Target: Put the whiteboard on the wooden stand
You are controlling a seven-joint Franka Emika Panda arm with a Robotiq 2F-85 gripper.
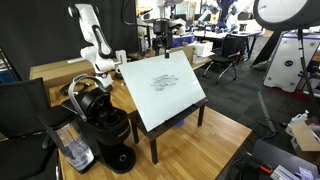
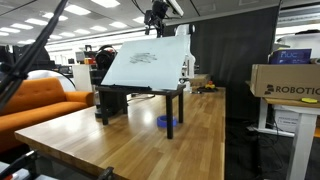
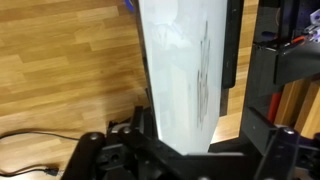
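The whiteboard (image 1: 165, 92), a large thin white sheet with a dark scribble, leans slanted on the dark-brown wooden stand (image 1: 154, 142) on the table. It shows in both exterior views (image 2: 145, 62), with the stand's legs (image 2: 171, 105) below it. My gripper (image 1: 163, 48) is at the board's top edge (image 2: 156, 28). In the wrist view the whiteboard (image 3: 180, 70) runs between the fingers of my gripper (image 3: 200, 122). A gap shows beside the right finger, so the jaws look open around the edge.
A black coffee machine (image 1: 105, 125) and a clear plastic container (image 1: 75, 150) stand next to the stand. A blue object (image 2: 165, 122) lies under the stand. An orange sofa (image 2: 40, 100) and a cardboard box (image 2: 285, 80) flank the table.
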